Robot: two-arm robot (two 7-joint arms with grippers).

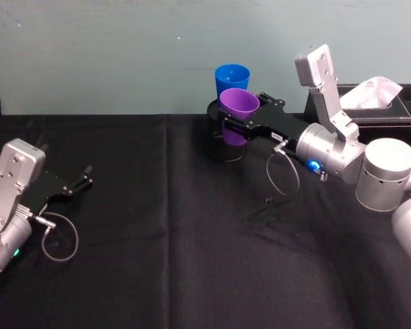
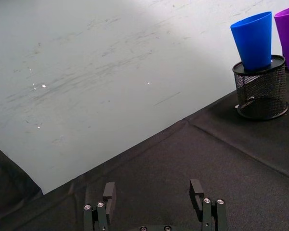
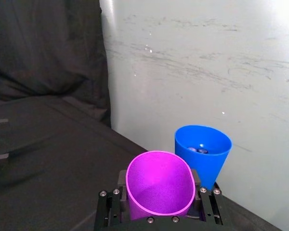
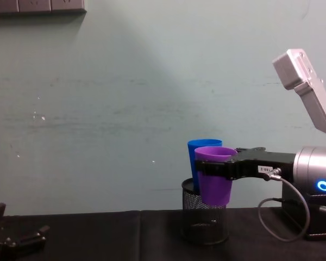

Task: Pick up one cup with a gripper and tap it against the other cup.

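My right claw [image 1: 236, 115] gripped the purple cup [image 4: 213, 185], the blue cup [image 1: 231, 75] just beyond on a mesh holder [image 2: 261, 91]; a hard tap could topple both. My left claw [image 2: 152, 186] lay open, far off.

Nothing legible here: one small white label [image 4: 264, 169] on the right claw [image 4: 202, 166], its print too tiny to read.

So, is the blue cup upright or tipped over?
Upright: the blue cup stands mouth up, base on the black mesh holder. The right gripper holds the purple cup close to it; the left gripper is parked at left.
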